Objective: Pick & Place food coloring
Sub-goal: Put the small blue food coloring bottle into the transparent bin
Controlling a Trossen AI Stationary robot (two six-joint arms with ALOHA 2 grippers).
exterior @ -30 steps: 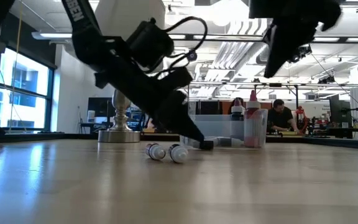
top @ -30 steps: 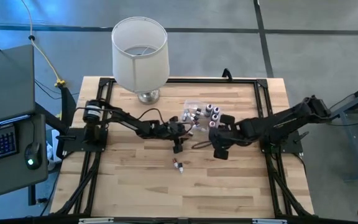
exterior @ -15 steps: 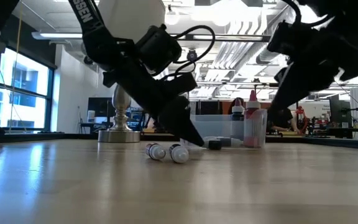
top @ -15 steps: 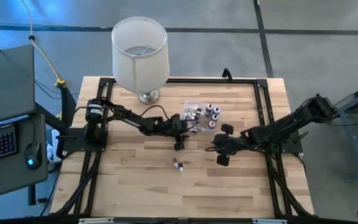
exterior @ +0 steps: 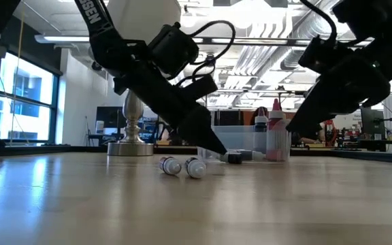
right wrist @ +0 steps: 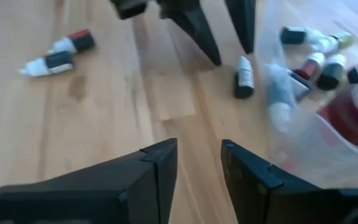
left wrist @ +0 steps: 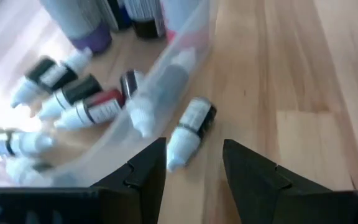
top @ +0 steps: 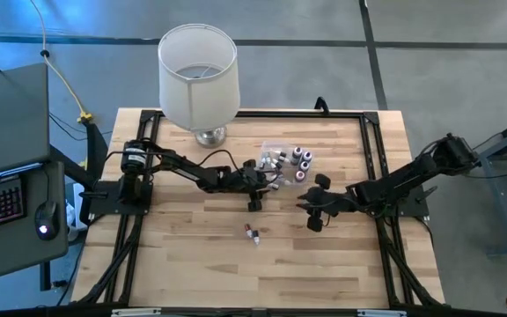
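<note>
The left claw is spread over a loose food coloring bottle lying beside the clear tub; the right claw is spread, empty, above the desk.

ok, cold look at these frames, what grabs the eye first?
The white lamp at the table's far edge dominates. Mid-table, the left gripper hangs open over one food coloring bottle lying just outside the clear plastic tub, which holds many more. Two stray bottles lie nearer the front edge, and the right gripper waits open beside the tub.
</note>
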